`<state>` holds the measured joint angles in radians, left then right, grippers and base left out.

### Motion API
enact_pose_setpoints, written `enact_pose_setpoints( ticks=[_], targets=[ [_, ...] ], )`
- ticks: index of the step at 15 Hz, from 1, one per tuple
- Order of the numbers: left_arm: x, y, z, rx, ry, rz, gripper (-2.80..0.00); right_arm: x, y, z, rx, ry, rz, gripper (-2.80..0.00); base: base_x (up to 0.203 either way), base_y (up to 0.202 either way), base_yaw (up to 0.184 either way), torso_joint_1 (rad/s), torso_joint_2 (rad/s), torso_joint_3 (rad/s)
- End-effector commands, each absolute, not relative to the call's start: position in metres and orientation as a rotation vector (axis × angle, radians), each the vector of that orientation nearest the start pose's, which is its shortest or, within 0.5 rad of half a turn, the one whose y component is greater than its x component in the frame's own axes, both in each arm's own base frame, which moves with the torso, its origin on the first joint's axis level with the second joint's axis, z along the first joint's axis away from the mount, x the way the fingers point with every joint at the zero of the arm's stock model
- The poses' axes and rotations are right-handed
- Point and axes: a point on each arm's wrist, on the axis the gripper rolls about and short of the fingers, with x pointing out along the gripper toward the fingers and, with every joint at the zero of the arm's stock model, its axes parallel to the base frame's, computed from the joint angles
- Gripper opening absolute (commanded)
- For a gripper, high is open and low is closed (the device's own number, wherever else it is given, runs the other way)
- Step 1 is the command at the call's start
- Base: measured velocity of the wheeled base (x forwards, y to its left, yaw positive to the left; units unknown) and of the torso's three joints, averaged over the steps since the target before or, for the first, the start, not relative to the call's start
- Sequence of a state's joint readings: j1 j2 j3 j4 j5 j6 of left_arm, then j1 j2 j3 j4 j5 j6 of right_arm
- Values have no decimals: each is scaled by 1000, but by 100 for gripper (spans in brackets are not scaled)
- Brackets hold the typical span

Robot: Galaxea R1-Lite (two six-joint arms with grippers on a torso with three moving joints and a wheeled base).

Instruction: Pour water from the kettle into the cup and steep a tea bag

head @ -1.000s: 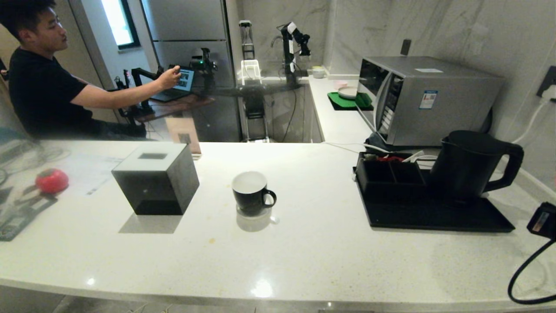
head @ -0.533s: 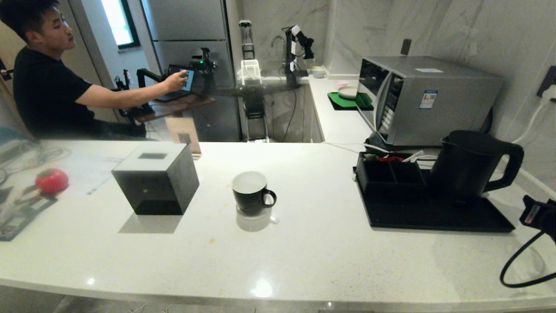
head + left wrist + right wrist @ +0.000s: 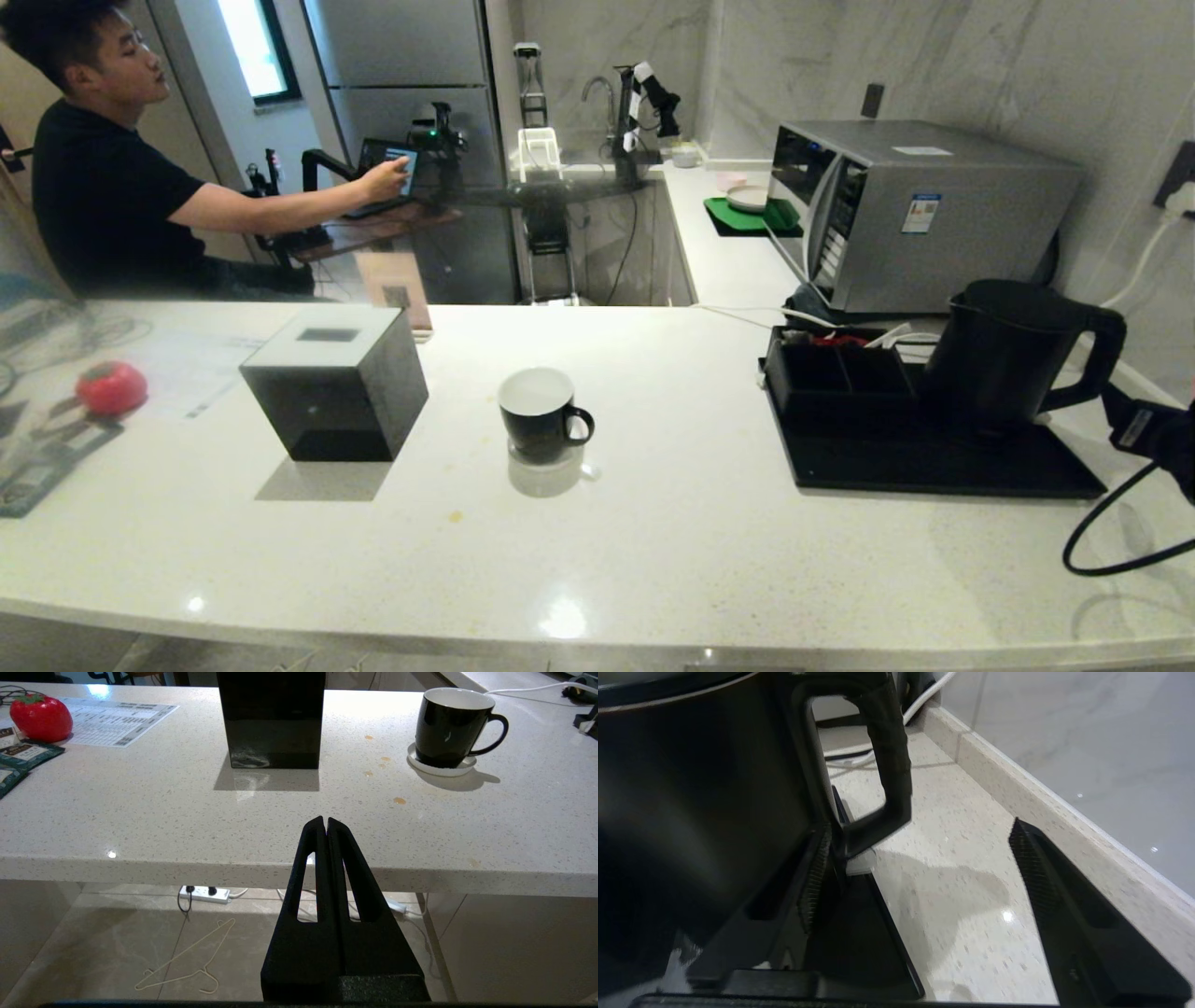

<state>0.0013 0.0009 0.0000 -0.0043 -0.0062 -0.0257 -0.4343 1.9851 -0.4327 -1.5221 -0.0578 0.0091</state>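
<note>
The matte black kettle (image 3: 1008, 350) stands on a black tray (image 3: 934, 462) at the right of the counter, its handle (image 3: 1097, 359) pointing right. My right gripper (image 3: 1125, 415) is at the right edge, just beside that handle. In the right wrist view the right gripper (image 3: 920, 828) is open, with the kettle (image 3: 691, 812) close ahead and the handle (image 3: 887, 756) just beyond the fingertips, nothing held. The black cup (image 3: 539, 413), white inside, stands mid-counter on a white saucer. My left gripper (image 3: 325, 821) is shut and empty in front of the counter's front edge, above the counter's height, pointing between the box and the cup (image 3: 448, 728). The tea bag is out of view.
A black square box (image 3: 331, 383) stands left of the cup. A compartment holder (image 3: 840, 373) shares the tray, with a microwave (image 3: 915, 210) behind. A red round object (image 3: 112, 387) and teal sachets (image 3: 23, 753) lie far left. The wall (image 3: 1064, 742) is close on the right. A person (image 3: 112, 187) sits behind.
My right gripper has moved away from the counter's front along the right edge, up to the kettle's handle. The person's hand has shifted at the laptop. Cup and kettle have stayed put.
</note>
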Motion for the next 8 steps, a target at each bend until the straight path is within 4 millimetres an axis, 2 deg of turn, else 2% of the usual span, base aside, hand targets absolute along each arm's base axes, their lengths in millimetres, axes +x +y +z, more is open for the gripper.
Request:
enact_pose_setpoints(
  ticks=[1, 8],
  targets=[
    [-23, 0, 76, -26, -3, -5, -280, 282, -132, 98, 10, -16, -492, 0, 0, 0, 0, 0, 0, 0],
    [-23, 0, 76, -26, -3, -5, -280, 307, -143, 93, 26, -57, -487, 0, 0, 0, 0, 0, 0, 0]
  ],
)
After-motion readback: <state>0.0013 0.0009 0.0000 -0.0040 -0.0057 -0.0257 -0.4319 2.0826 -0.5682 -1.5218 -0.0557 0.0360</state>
